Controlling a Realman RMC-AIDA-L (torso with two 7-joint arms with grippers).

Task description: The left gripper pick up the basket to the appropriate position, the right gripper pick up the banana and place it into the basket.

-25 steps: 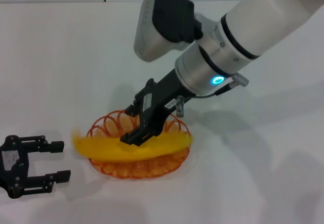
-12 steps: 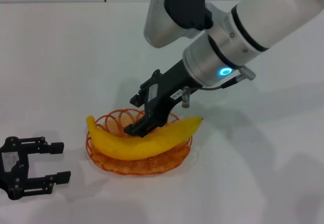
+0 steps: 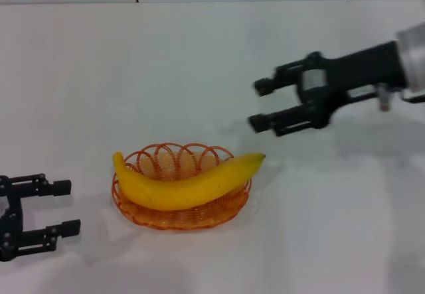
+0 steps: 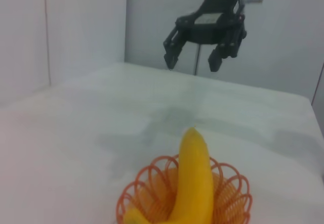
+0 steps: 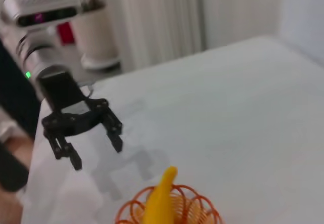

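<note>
The orange wire basket (image 3: 192, 158) rests on the white table at front centre. The yellow banana (image 3: 186, 184) lies across it, both ends sticking out over the rim. My right gripper (image 3: 259, 105) is open and empty, raised in the air to the right of and behind the basket. My left gripper (image 3: 63, 208) is open and empty at the front left, apart from the basket. In the left wrist view the banana (image 4: 195, 178) lies in the basket (image 4: 233, 196) with the right gripper (image 4: 195, 57) beyond. In the right wrist view the banana (image 5: 161, 198), basket (image 5: 202, 209) and left gripper (image 5: 96, 145) show.
The white table (image 3: 199, 62) stretches around the basket, with a wall seam along its far edge. In the right wrist view a white stand (image 5: 98, 39) and the robot's left arm (image 5: 45, 52) stand beyond the table edge.
My right gripper let go of the banana, opened and pulled up and away to the right. The banana settled across the basket. My left gripper shifted slightly left.
</note>
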